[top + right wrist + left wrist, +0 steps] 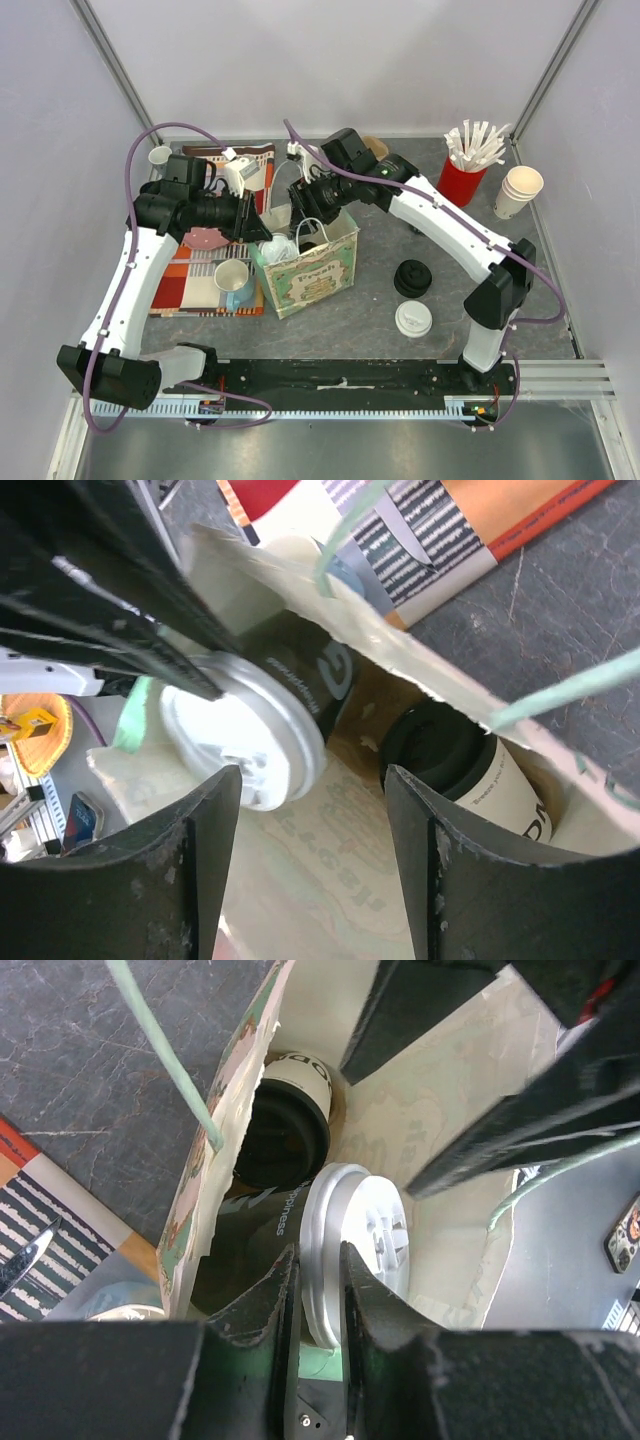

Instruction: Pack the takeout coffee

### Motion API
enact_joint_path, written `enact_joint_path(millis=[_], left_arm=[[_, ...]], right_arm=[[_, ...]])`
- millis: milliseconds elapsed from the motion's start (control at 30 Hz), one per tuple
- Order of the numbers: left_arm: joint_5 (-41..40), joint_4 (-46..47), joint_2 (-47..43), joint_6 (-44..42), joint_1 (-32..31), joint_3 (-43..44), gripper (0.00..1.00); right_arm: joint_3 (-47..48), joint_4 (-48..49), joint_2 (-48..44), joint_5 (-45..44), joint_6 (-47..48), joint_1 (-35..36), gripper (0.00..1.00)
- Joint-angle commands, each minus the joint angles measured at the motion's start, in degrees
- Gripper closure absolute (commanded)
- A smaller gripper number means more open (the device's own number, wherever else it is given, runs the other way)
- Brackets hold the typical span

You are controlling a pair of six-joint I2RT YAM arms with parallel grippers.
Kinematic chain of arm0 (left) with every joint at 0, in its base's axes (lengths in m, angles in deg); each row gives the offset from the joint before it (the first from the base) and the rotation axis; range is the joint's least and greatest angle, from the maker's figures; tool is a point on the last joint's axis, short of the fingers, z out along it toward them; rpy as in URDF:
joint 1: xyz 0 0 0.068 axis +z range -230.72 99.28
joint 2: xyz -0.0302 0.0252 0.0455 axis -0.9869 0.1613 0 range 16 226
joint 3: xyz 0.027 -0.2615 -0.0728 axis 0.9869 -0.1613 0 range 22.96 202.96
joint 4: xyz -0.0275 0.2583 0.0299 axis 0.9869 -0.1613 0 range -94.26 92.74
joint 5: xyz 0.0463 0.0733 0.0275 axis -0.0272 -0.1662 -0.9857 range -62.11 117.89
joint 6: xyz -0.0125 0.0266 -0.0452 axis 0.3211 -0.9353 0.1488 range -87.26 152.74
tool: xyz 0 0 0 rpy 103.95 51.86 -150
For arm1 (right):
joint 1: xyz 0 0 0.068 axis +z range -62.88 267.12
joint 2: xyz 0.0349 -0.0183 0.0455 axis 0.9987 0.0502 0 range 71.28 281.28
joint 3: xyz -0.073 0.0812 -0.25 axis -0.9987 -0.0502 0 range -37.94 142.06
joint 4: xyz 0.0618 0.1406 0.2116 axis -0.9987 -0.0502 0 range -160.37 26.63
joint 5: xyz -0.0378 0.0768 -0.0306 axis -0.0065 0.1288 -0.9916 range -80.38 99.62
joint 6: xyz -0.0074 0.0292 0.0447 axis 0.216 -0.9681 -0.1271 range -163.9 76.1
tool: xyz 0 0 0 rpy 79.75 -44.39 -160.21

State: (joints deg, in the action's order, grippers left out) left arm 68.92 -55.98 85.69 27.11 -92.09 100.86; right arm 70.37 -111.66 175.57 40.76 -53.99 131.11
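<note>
A patterned paper bag (322,275) stands open at the table's centre. Inside it a takeout coffee (355,1235) lies on its side, a dark-walled cup with a white sip lid (240,742). My left gripper (318,1260) reaches in from the bag's left side (262,232) and is shut on the rim of that lid. A second cup with a pale wall and a black lid (450,765) lies deeper in the bag (285,1130). My right gripper (312,780) hangs open over the bag's mouth (305,222) with nothing between its fingers.
A loose black lid (412,278) and a loose white lid (413,318) lie right of the bag. A red cup of stirrers (462,180) and stacked paper cups (518,190) stand at the back right. A mug (232,280) sits on a striped placemat (180,285) at the left.
</note>
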Motion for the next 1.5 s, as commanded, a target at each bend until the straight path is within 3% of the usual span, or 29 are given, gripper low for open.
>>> enact_joint_path(millis=[0, 100, 400, 533, 733, 1067, 1167, 1200, 1300, 1467], left_arm=[[0.71, 2.91, -1.75, -2.45, -0.14, -0.83, 0.98], [2.02, 3.26, -2.02, -2.90, -0.23, -0.83, 0.98], [6.68, 7.39, -2.98, -0.96, -0.31, -1.62, 0.98], [7.83, 8.45, -3.68, -0.17, -0.23, -2.50, 0.98], [8.27, 9.32, -3.86, 0.62, -0.31, -3.11, 0.98], [7.22, 9.33, -4.04, 0.88, -0.31, -3.29, 0.98], [6.78, 8.80, -4.21, 0.97, -0.31, -2.59, 0.76], [6.78, 8.80, -4.47, 0.88, -0.31, -2.24, 0.61], [7.56, 8.45, -5.09, 0.62, -0.23, -0.84, 0.48], [7.04, 7.04, -5.44, 0.27, -0.31, 3.29, 0.40]], right_arm=[[-0.03, 3.55, -4.62, 3.13, 0.07, -1.18, 0.31], [-1.43, 6.45, -4.36, 6.64, -2.12, -1.01, 0.28], [-4.95, 10.67, -2.51, 5.08, -2.22, 1.54, 0.22], [-5.13, 12.43, -1.11, 7.96, -3.18, 1.54, 0.25], [-4.95, 11.91, -0.67, 8.86, -3.10, 1.63, 0.57], [-5.39, 8.83, -1.11, 8.86, -1.60, 1.54, 0.89], [-5.39, 7.78, -1.02, 8.68, -1.51, 1.45, 0.97], [-5.57, 7.25, -1.11, 8.59, -1.51, 1.54, 0.99], [-5.66, 6.11, -1.19, 8.33, -1.25, 1.36, 1.00], [-5.66, 4.09, -0.84, 8.50, -1.43, 1.10, 1.00]])
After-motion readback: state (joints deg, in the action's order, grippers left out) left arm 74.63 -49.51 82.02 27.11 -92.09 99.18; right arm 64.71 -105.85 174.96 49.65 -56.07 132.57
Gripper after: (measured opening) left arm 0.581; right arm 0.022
